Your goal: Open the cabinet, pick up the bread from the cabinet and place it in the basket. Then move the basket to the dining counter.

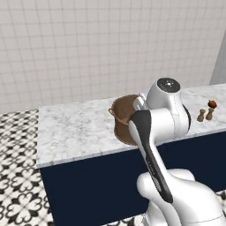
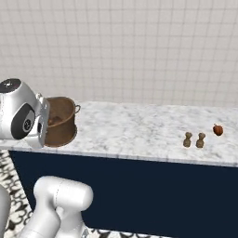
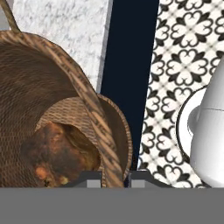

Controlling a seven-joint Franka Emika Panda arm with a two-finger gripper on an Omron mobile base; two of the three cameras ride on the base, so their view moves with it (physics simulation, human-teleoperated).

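On the dining counter [image 1: 79, 130], near its front edge, your basket [image 2: 60, 122] sits with the bread [image 3: 59, 155] inside — the carry is still ahead. Your gripper [image 3: 114, 178] is pinched narrowly on the basket's near rim, one finger inside and one outside — a hold suited to lifting by the wall.

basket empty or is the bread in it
Not empty: the bread lies on the bottom of the basket, seen from the camera on the hand.
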